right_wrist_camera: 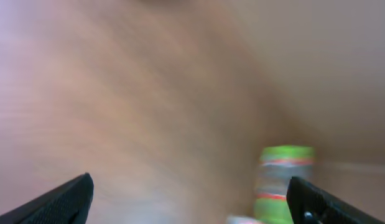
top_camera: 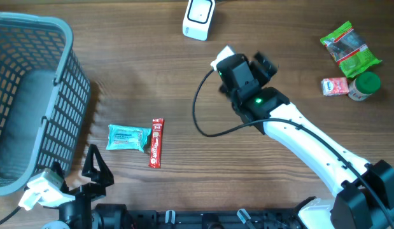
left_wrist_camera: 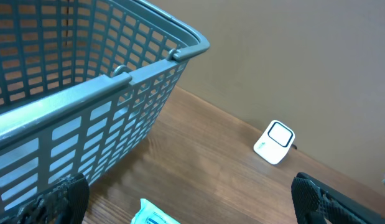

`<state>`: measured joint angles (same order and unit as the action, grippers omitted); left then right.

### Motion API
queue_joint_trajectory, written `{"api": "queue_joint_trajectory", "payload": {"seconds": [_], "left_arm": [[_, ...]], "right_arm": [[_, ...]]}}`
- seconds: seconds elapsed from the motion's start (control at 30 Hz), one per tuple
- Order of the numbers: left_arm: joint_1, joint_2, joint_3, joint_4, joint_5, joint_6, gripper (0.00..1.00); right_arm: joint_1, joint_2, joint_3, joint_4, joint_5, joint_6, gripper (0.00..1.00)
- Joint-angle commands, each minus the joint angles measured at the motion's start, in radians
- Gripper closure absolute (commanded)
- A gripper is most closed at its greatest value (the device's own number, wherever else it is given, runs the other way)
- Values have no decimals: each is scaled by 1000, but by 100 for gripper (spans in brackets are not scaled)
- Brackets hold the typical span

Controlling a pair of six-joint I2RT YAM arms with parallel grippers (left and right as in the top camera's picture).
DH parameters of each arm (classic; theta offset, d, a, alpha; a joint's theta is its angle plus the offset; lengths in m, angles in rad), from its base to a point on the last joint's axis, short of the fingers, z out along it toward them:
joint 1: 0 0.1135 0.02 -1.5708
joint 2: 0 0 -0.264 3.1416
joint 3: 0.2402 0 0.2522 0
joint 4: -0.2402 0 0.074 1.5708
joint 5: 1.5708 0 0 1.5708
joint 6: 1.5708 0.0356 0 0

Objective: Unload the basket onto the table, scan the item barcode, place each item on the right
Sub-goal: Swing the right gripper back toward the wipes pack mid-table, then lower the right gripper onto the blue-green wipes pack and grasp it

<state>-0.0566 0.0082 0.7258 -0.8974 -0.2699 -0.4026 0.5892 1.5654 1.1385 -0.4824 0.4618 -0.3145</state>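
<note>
No text, brand or number is legible. Printing on the red stick sachet, blue wrapper, green packet and pink pack is too small to read.

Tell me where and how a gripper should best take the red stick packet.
Probably from straight above, closing across its narrow width. The red stick packet lies flat, long and thin. Take the half nearer the robot, since the blue packet sits close beside the far half.
</note>
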Motion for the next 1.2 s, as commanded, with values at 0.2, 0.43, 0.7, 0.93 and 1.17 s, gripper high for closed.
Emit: {"api": "queue_joint_trajectory", "payload": {"seconds": [0.2,0.43,0.7,0.93,1.17], "left_arm": [[6,-3,0,1,8,-5,0],[5,-3,0,1,8,-5,0],[6,-3,0,1,8,-5,0],[6,-3,0,1,8,-5,0],[6,-3,0,1,8,-5,0]], "right_arm": [[-11,2,8,16,-941,688,0],[21,45,-34,97,-931,851,0],[167,233,-33,128,-876,863,3],[281,262,-31,130,-686,909,0],[382,277,-31,217,-487,855,37]]}}
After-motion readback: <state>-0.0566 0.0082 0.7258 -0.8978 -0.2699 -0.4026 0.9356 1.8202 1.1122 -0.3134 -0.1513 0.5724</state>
